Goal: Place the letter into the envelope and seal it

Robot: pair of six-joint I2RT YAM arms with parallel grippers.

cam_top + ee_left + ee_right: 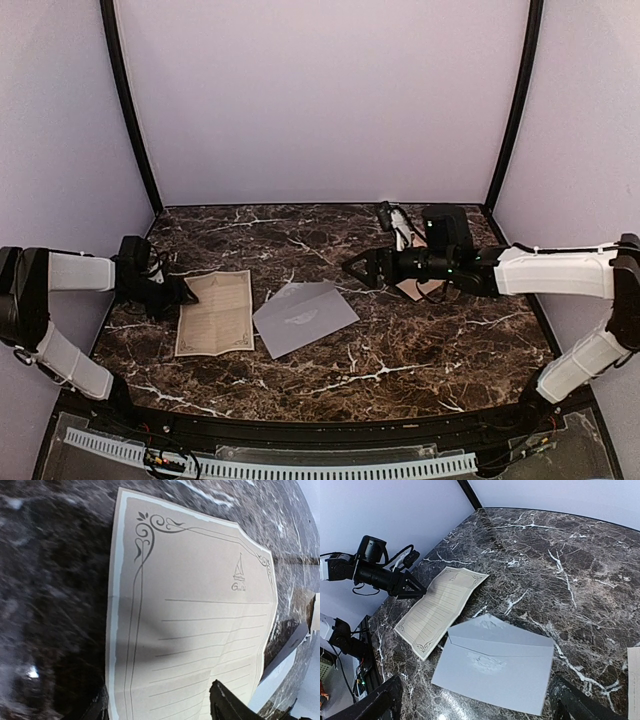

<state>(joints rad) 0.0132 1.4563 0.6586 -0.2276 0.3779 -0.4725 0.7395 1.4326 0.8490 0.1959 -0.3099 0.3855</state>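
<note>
Top external view: the envelope (305, 318), grey-lavender, lies flat and skewed near the middle of the desk (420, 350), slightly toward the near edge, with nothing touching it. Just beside it, toward the left edge, lies the letter (216, 312), a cream lined sheet with a scrolled border, also flat. The left gripper (186, 293) sits low at the letter's far left corner. The left wrist view shows its fingers (227, 705) spread apart with the sheet's edge between them; whether they touch the paper cannot be told. The right gripper (352, 267) hangs above the desk on the envelope's far right side, jaws wide apart and holding nothing. A small pale sheet (415, 291) lies partly under the right arm.
</note>
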